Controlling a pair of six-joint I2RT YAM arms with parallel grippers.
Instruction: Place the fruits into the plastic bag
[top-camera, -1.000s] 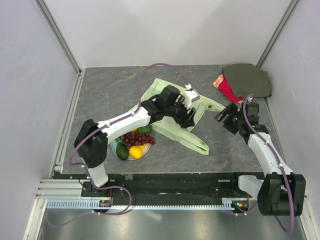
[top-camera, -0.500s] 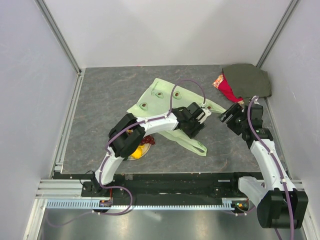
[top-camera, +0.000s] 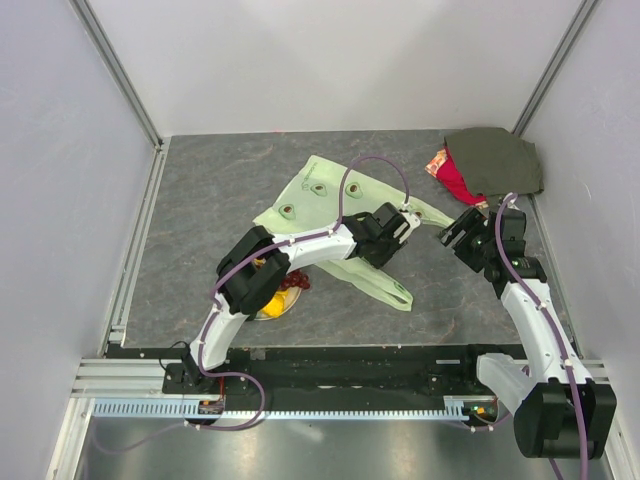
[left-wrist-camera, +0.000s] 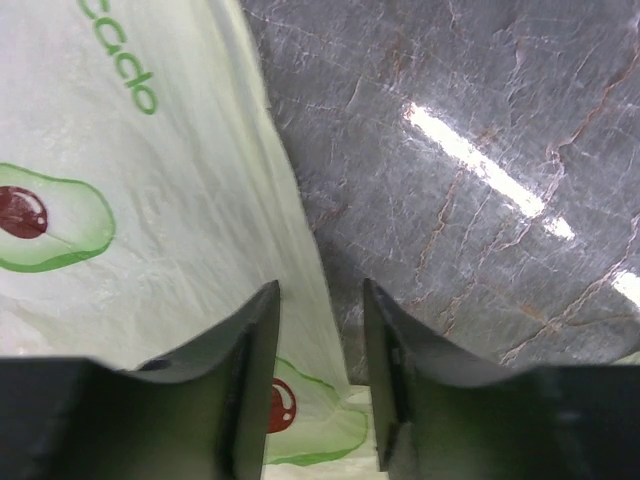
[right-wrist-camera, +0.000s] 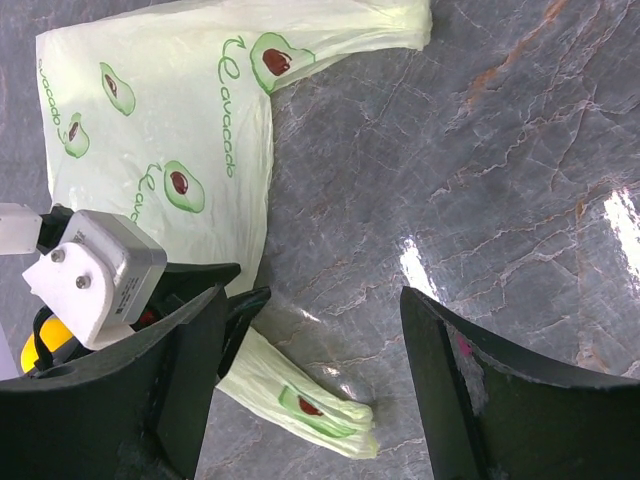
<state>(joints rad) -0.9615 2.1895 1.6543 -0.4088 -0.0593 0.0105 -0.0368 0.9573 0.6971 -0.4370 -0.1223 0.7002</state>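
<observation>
plastic bag (top-camera: 310, 192), thin, pale green with avocado prints, lies spread on grey marbled table (top-camera: 200, 200). left gripper (left-wrist-camera: 320, 300) straddles its edge, jaws apart, not pinching. right gripper (right-wrist-camera: 320, 300) is near, wide open, empty.

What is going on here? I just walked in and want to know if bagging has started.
Not yet. The bag lies flat on the table. The left gripper is down at its edge, jaws apart astride that edge, not pinching it. The right gripper hovers open close by, holding nothing. The fruits sit on the plate, mostly hidden under the left arm; none shows in the bag.
</observation>
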